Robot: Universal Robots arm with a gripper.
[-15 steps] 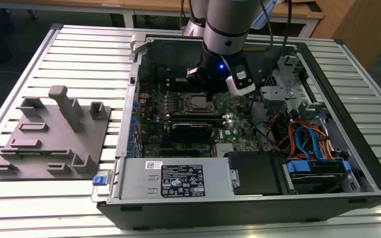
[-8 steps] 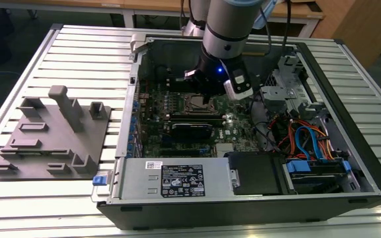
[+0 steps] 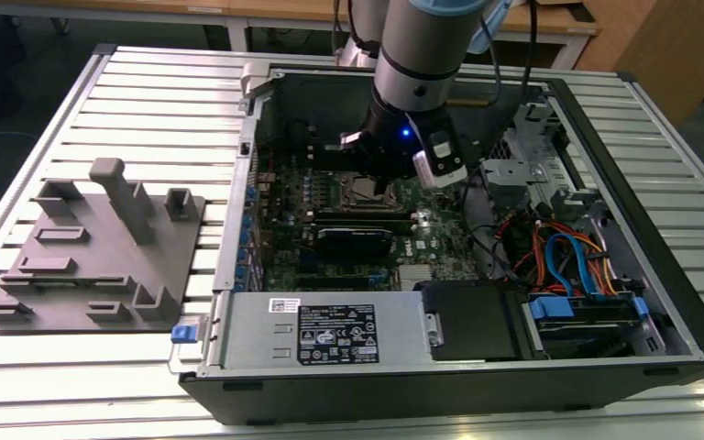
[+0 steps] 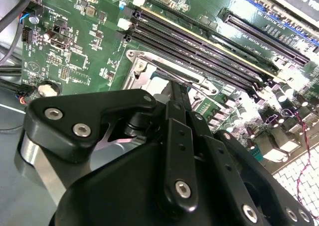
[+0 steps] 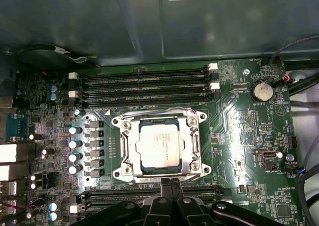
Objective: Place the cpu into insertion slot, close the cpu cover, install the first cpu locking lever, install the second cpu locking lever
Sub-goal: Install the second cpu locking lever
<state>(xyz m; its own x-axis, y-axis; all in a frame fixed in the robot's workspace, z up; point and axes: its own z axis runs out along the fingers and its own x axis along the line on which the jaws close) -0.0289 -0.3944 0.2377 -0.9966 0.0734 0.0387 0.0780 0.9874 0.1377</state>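
Observation:
The cpu (image 5: 158, 145), a pale silver square chip, sits in its socket on the green motherboard (image 5: 239, 136). The cpu cover (image 5: 130, 147), a silver metal frame, lies flat around the chip. A thin wire lever (image 5: 154, 111) runs along the socket edge beside the memory slots. My gripper (image 5: 170, 182) is shut, its two black fingers pressed together with nothing visible between them. The fingertips reach the opposite socket edge. In the second wrist view my gripper (image 4: 178, 86) points at the socket's metal frame (image 4: 144, 69). In the exterior view my gripper (image 3: 383, 190) hangs over the socket (image 3: 355, 192) inside the open computer case.
Black memory slots (image 5: 144, 84) flank the socket on two sides. The case wall (image 3: 572, 119), a drive cage (image 3: 517, 174) and orange and blue cables (image 3: 560, 252) crowd the exterior view's right. A grey fixture plate (image 3: 89, 252) lies on the slatted table (image 3: 95, 385) at the exterior view's left.

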